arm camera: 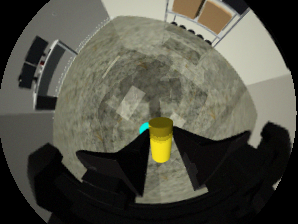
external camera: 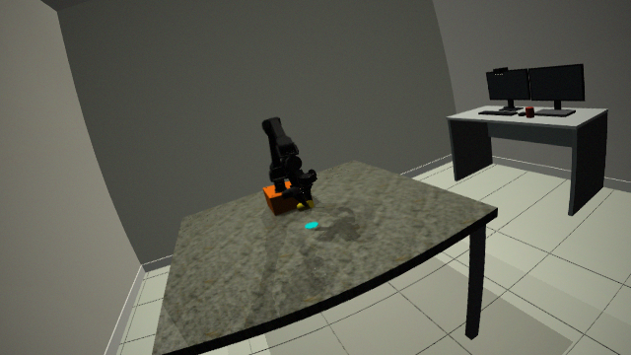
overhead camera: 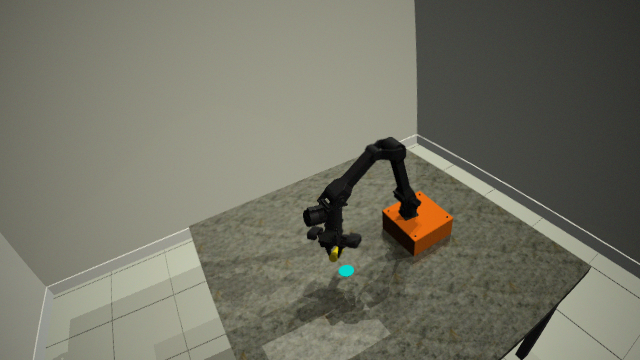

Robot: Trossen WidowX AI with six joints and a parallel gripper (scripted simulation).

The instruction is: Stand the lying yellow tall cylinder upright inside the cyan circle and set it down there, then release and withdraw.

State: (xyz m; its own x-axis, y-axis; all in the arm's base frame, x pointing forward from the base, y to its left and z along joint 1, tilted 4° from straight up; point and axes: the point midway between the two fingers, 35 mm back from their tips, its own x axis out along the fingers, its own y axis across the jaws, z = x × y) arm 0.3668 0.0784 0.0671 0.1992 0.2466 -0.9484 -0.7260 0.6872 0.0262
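With the yellow cylinder [overhead camera: 334,255] [external camera: 308,202] [arm camera: 161,141] clamped in its jaws [overhead camera: 334,252] [external camera: 305,204] above the tabletop [overhead camera: 480,285] [external camera: 237,276] [arm camera: 220,85] near the cyan circle [overhead camera: 346,270] [external camera: 312,225] [arm camera: 144,128], your arm seems mid-carry, needing centering, uprighting, then lowering.

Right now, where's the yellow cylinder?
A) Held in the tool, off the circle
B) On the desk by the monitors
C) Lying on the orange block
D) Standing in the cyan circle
A: the cylinder is between the fingers of the tool, and the cyan circle shows bare.
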